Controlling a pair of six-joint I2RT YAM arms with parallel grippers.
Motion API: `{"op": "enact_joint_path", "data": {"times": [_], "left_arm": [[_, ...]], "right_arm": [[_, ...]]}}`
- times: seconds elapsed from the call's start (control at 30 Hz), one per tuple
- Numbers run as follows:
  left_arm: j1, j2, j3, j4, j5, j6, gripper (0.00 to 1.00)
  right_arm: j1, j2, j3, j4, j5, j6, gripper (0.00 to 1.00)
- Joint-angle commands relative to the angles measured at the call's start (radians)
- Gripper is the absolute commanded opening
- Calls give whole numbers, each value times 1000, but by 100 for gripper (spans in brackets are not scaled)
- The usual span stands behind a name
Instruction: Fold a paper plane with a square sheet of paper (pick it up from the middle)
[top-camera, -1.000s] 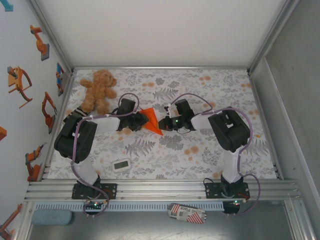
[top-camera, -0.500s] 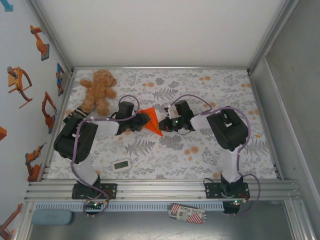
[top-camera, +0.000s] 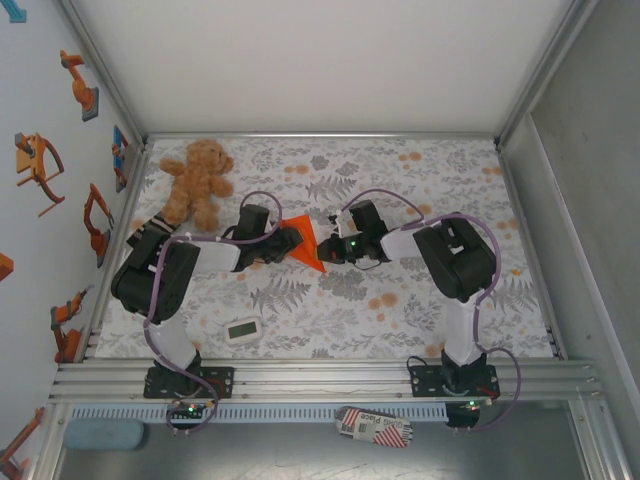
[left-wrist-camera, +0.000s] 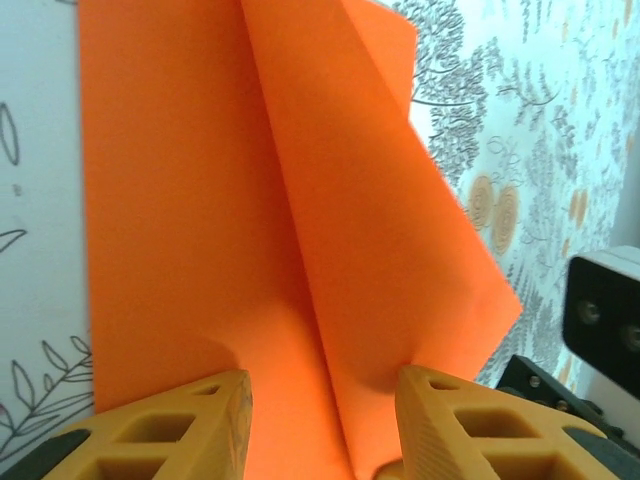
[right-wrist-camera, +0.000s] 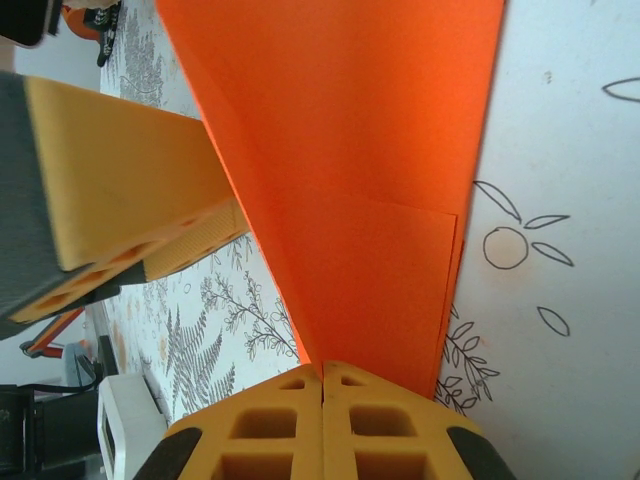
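Reaching inward, right end effector (right-wrist-camera: 322, 374) pinches paper (right-wrist-camera: 350, 150); left end effector (left-wrist-camera: 322, 388) agape opposite.

This looks like a robotics lab test cell. Two arms, left (top-camera: 160, 280) and right (top-camera: 455, 260), are bolted to an aluminium rail (top-camera: 320, 375). White panels (top-camera: 320, 60) in metal framing box in the surface, cartoon robot-arm stickers (top-camera: 80, 88) dot the left wall, and a floral cloth (top-camera: 400, 300) covers the surface.

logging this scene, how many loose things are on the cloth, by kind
paper: 1
bear: 1
timer: 1
total: 3
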Motion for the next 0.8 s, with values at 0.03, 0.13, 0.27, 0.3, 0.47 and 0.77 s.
{"op": "enact_joint_path", "data": {"times": [0.03,0.13,0.27,0.3,0.47,0.77], "left_arm": [[-11,38,5,5,11,24,42],[-10,48,1,-5,6,18,42],[-10,47,4,-66,-14,17,45],[-12,49,9,-97,-25,15,45],[-18,78,72,-301,-65,30,45],[-31,138,147,-490,-127,25,47]], "right_arm": [[-5,13,-4,11,-9,1,0],[-5,13,-4,4,-7,-6,0],[-5,-2,1,-33,11,-34,0],[-5,-7,7,-48,17,-43,1],[-5,-24,21,-88,35,-74,7],[-3,-97,-4,-95,92,-126,25]]}}
